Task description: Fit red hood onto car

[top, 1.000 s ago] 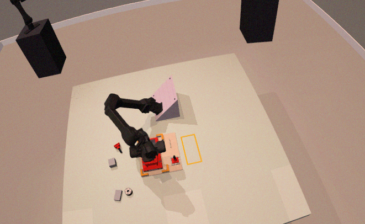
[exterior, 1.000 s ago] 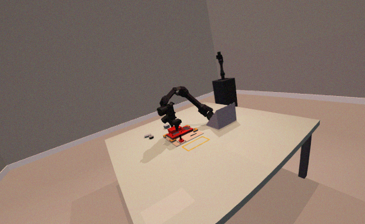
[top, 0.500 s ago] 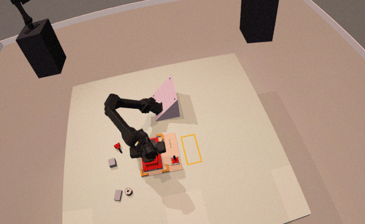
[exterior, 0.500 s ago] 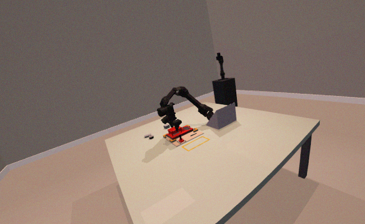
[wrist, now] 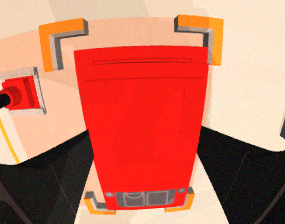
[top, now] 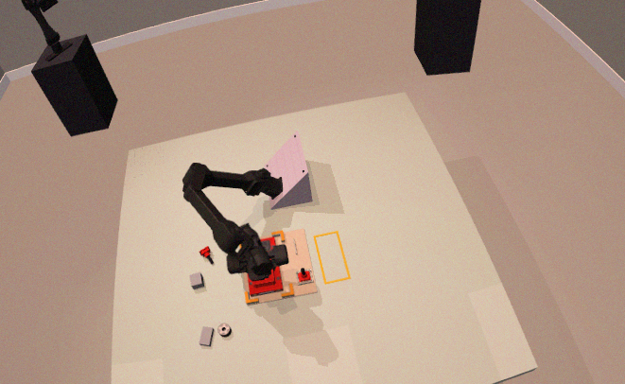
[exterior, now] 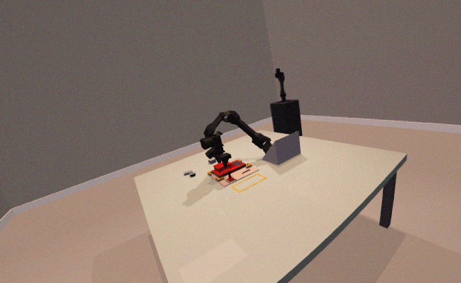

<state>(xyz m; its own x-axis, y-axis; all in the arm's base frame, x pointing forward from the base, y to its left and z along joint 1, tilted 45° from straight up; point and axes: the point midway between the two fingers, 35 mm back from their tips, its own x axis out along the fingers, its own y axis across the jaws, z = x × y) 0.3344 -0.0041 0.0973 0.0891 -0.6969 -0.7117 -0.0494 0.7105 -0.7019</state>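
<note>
A pale surface (exterior: 295, 196) stands in a grey-walled room, and near its far side the arm bends down over the jig. The tool (wrist: 142, 192) is pinching the red hood (wrist: 141, 123) across its flat roof, one dark finger (wrist: 56, 183) on each side, and it holds the hood low over the toy car chassis (wrist: 138, 199), whose grey end shows just past the hood's near edge. In the exterior view the hood looks close to the deck, but I cannot tell whether it is seated or hanging a little above. The pegs and the corner holes are hidden under the shell, so alignment can only be judged from the orange jig corners (wrist: 62, 32), which frame the hood unevenly, with more room on its left in the wrist view. The main risk, as I judge it, is a slight twist or offset: a boss could land on a peg top and leave the hood tilted, and pressing down then could jam it or shift the chassis in the jig. Letting go too early would drop it crooked. On withdrawal, a finger dragging the roof could lift the hood again, and the small red clamp (wrist: 21, 92) just beside the jig could be struck.
</note>
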